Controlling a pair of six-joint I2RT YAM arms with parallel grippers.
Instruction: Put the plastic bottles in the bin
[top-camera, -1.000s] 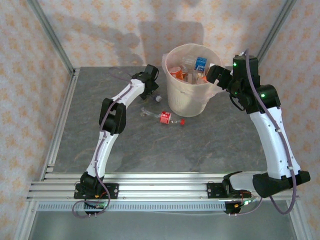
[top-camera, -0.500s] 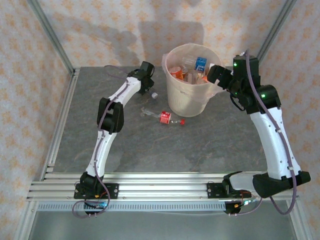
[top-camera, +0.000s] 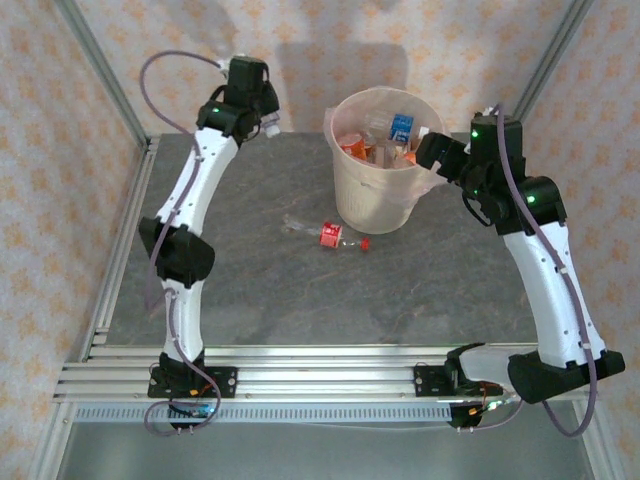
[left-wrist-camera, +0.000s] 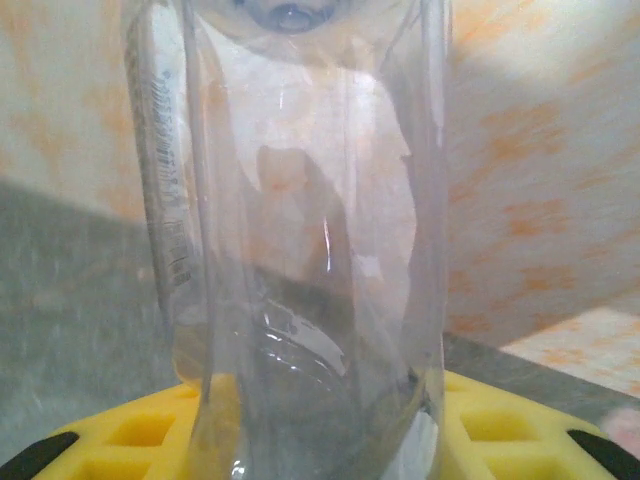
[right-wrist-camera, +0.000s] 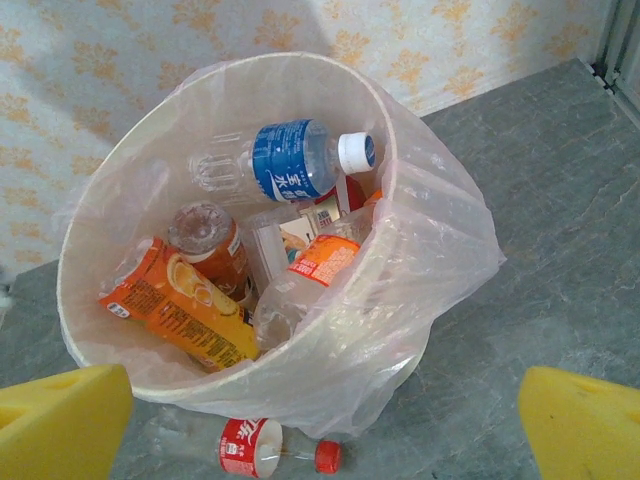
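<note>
A clear plastic bottle (left-wrist-camera: 300, 250) stands between the yellow fingers (left-wrist-camera: 130, 435) of my left gripper (top-camera: 260, 108), which is shut on it and raised high at the back left, well left of the bin. The bin (top-camera: 378, 205) is beige-white with a pinkish bag over its rim (right-wrist-camera: 440, 250). It holds several bottles, among them a blue-labelled one (right-wrist-camera: 290, 160) and an orange-labelled one (right-wrist-camera: 175, 310). A clear bottle with a red label and red cap (top-camera: 330, 235) lies on the table in front of the bin (right-wrist-camera: 250, 447). My right gripper (top-camera: 432, 150) is open at the bin's right rim.
The grey table (top-camera: 300, 290) is bounded by a metal frame post (top-camera: 100, 70) at the back left and patterned walls behind. A rail (top-camera: 330, 375) runs along the near edge by the arm bases.
My left arm rose from the table beside the bin to the back left, carrying the clear bottle up with it. The right arm barely moved.
</note>
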